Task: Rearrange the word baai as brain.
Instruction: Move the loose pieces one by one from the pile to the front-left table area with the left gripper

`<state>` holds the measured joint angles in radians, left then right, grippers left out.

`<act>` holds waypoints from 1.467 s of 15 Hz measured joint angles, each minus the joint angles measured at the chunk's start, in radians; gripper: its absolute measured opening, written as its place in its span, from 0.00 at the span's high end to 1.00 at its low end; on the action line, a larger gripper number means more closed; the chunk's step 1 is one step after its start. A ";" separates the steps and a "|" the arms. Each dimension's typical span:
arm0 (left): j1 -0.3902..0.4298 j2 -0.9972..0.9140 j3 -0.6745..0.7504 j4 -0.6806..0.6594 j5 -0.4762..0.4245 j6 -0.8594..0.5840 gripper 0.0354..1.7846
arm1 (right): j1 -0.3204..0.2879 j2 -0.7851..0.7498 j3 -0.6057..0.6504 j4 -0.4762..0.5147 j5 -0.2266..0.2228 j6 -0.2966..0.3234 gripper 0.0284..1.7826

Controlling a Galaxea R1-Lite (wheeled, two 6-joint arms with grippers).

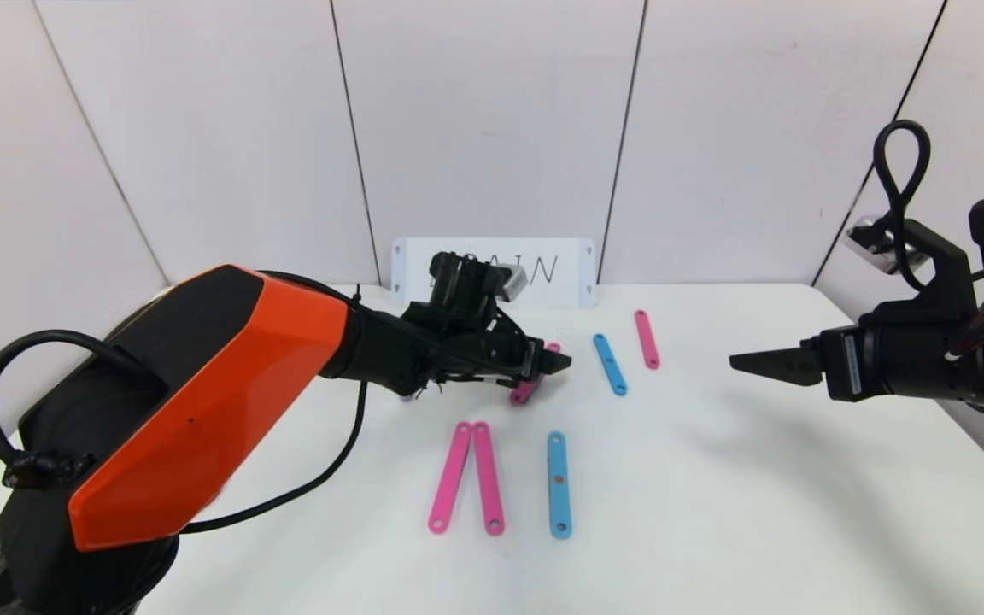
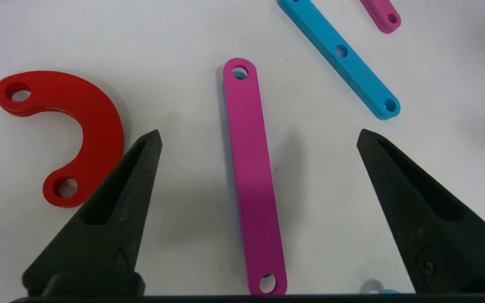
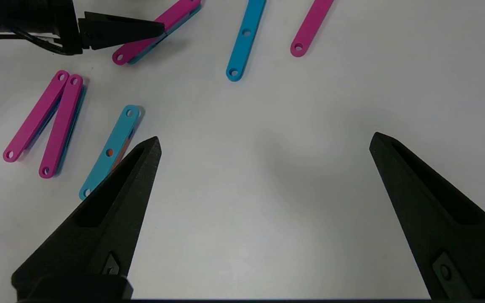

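The word's pieces lie loose on the white table [image 1: 714,495]. My left gripper [image 1: 556,362] is open, hovering over a pink strip [image 2: 251,176] stacked on a blue one; the strip lies between its fingertips [image 2: 150,145], untouched. This pink strip also shows in the head view [image 1: 526,390]. A red half-ring [image 2: 86,122] lies beside one fingertip. A blue strip [image 1: 609,364] and a pink strip [image 1: 647,339] lie farther right. Two pink strips [image 1: 466,477] form a narrow V near the front, with a blue strip [image 1: 559,483] beside them. My right gripper [image 1: 757,362] is open and empty above bare table.
A white card [image 1: 560,269] with black handwritten lettering stands at the back against the wall, partly hidden by my left arm. The left arm's black cable [image 1: 321,478] hangs over the table's left part. The table's right edge runs near my right arm.
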<state>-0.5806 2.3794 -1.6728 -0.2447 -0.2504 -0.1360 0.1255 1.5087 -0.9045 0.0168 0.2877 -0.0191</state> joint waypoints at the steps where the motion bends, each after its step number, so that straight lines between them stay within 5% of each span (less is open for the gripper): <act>1: 0.003 -0.011 -0.001 0.005 0.002 -0.001 0.04 | 0.000 0.000 0.000 0.000 0.000 0.000 0.03; 6: 0.058 -0.108 0.020 0.077 0.020 0.002 0.02 | 0.000 0.000 -0.001 0.000 0.003 0.000 0.03; 14: 0.171 -0.393 0.270 0.158 0.164 0.076 0.02 | 0.005 0.009 0.001 -0.034 0.008 0.001 0.03; 22: 0.444 -0.509 0.324 0.369 0.237 0.165 0.02 | 0.012 0.031 0.007 -0.035 0.007 0.000 0.03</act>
<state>-0.1366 1.8709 -1.3489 0.1245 -0.0134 0.0294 0.1374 1.5394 -0.8972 -0.0181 0.2949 -0.0191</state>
